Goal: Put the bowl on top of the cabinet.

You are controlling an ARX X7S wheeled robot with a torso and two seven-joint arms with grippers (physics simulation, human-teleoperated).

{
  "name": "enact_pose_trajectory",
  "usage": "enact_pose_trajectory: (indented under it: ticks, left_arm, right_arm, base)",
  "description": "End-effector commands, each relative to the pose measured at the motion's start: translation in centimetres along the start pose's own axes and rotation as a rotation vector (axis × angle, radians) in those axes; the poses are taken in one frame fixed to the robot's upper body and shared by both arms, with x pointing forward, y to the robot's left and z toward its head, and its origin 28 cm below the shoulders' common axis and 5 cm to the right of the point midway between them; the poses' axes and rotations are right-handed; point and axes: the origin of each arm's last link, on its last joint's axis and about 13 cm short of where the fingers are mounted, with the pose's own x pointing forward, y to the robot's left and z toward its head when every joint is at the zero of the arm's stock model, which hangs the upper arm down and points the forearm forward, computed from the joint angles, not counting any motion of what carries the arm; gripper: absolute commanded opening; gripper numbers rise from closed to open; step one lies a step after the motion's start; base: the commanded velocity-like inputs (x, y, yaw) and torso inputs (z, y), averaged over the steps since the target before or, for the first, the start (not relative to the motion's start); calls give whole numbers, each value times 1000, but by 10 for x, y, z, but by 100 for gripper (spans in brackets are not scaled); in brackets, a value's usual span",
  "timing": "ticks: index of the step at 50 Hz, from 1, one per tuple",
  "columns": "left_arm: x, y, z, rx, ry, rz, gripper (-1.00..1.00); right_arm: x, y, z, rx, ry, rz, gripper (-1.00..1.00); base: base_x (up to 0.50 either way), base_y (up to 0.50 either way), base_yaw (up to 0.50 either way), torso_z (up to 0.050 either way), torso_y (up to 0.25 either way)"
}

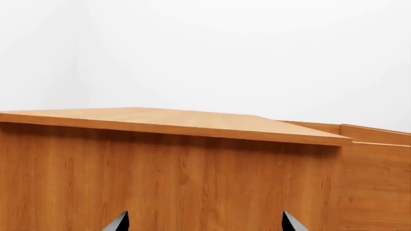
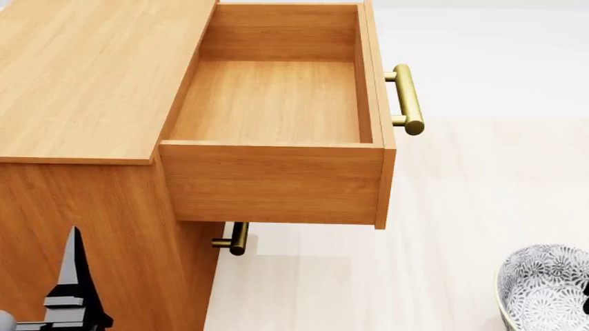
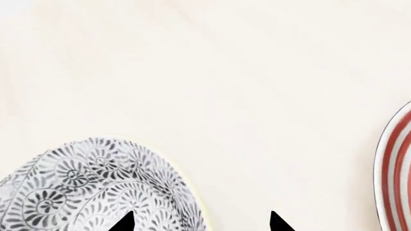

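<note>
1. Right gripper (image 3: 199, 222): only two dark fingertips show in its wrist view, spread apart. One tip lies over the bowl's wall, the other over bare floor, so the rim sits between them. Whether they touch the bowl cannot be told. The spread suits a pinch on the rim, I judge.
2. Left gripper (image 1: 204, 222): two dark tips, set wide apart, nothing between them. It faces the cabinet's side panel, just below the top's edge; idle, by the look of it.
3. Bowl (image 2: 545, 288): on the pale floor, well apart from the cabinet, at the head view's lower right and partly cut off. Deep, round, white, with a dense grey-black swirl and leaf pattern inside and out, and a pale yellowish rim. Not yet lifted, as far as I can tell.
4. Cabinet (image 2: 87, 83): honey-brown wood, with a flat top. The upper drawer (image 2: 276, 103) is pulled out, with nothing in it, and has a brass handle (image 2: 407, 98). A second handle (image 2: 236, 239) shows below it.
5. Plate (image 3: 397, 173): white with red rings, on the floor beside the bowl, apart from it.
</note>
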Motion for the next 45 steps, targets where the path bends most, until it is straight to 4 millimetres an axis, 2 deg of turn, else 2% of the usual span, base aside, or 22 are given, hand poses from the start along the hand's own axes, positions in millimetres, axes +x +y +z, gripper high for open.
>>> enact_pose_trajectory:
  ticks: [1,10,31,45]
  left_arm:
    - [-4,-1,-1,13,6,8,100]
    - [-4,-2,0,14,5,7,100]
    - [-4,-1,-2,13,5,8,100]
    - [-4,-1,-2,12,6,10,100]
  right_arm:
    - [7,3,-20,-15,0,37,100]
    - [7,2,-26,-11,4,37,100]
    - [22,0,-47,0,26,44,100]
    - [25,-1,-53,3,40,43,100]
  base:
    - [0,0,0,0,0]
    - [0,0,0,0,0]
    - [0,0,0,0,0]
    - [0,0,0,0,0]
